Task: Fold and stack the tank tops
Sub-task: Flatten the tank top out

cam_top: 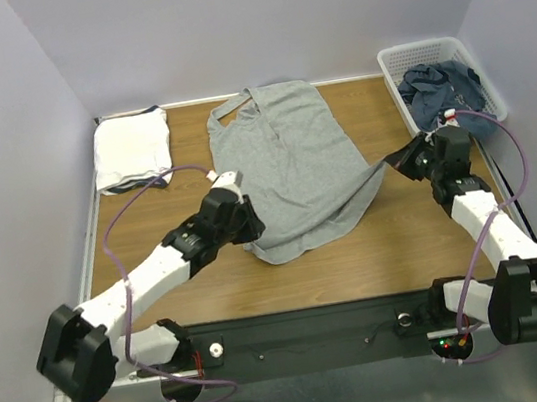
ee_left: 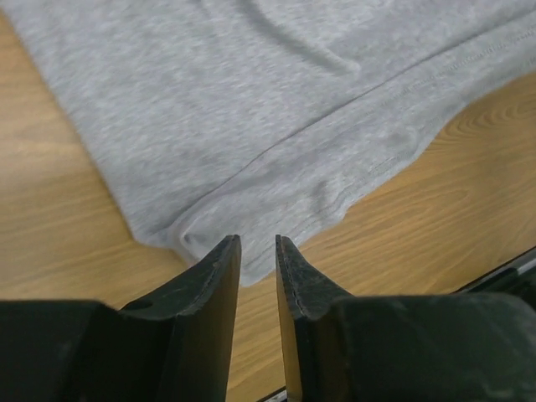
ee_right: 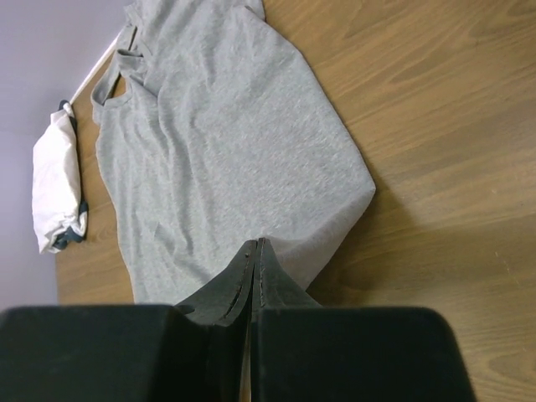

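Grey tank top (cam_top: 294,167): It lies spread out flat in the middle of the table. Its thin straps point to the far edge. Its bottom hem points to the arms.

Where its corners are: The near left corner of the hem sits right at the left claw. The right corner is pulled out into a point that leads to the right claw.

Left claw (cam_top: 253,232): In the left wrist view its two fingers (ee_left: 213,285) are a little apart, with a thin gap between them. The hem corner of the grey top (ee_left: 251,100) lies flat on the wood just at the tips. The cloth does not look pinched.

Right claw (cam_top: 391,160): In the right wrist view its fingers (ee_right: 243,272) are pressed tight together. The edge of the grey top (ee_right: 218,151) comes right up into the tips, so this claw is holding the cloth.

Folded white pile (cam_top: 131,149): It sits in the far left corner of the table, well apart from the grey top. A dark edge peeks out from under it on the near side.

Blue clothes (cam_top: 443,84): They lie in a crumpled heap inside the basket. I cannot tell their shape.

Basket (cam_top: 422,45): It is white plastic with little holes and stands at the far right corner.

Table (cam_top: 357,248): It is brown wood with pale walls around it.
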You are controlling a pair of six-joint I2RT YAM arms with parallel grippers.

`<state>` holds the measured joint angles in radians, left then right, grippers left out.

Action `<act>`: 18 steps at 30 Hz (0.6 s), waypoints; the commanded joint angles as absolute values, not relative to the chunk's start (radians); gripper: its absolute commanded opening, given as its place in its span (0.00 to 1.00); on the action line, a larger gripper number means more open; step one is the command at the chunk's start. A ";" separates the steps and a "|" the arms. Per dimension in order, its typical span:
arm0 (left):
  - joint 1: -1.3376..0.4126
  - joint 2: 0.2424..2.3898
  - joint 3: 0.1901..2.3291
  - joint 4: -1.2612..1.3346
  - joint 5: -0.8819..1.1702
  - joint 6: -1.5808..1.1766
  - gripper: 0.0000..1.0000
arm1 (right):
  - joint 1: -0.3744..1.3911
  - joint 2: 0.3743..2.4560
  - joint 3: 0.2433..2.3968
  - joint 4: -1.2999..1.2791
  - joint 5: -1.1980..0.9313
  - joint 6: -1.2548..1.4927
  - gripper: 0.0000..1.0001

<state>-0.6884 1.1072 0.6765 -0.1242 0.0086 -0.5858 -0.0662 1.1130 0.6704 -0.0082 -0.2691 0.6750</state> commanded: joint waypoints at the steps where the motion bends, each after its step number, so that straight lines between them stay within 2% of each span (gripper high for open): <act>1: -0.785 1.263 0.851 -0.165 -0.067 -0.427 0.36 | -0.072 1.135 0.722 0.021 -0.293 0.653 0.01; 7: -0.896 1.471 1.018 -0.247 -0.098 -0.310 0.46 | -0.072 1.150 0.718 0.023 -0.302 0.652 0.01; 18: -0.986 1.658 1.150 -0.356 -0.190 -0.206 0.48 | -0.072 1.164 0.695 0.025 -0.305 0.644 0.01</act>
<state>-0.9665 1.6493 1.0840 -0.2966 -0.1181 -0.2695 -0.0666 1.1606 0.6823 -0.0090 -0.2897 0.6643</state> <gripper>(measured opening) 0.473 0.011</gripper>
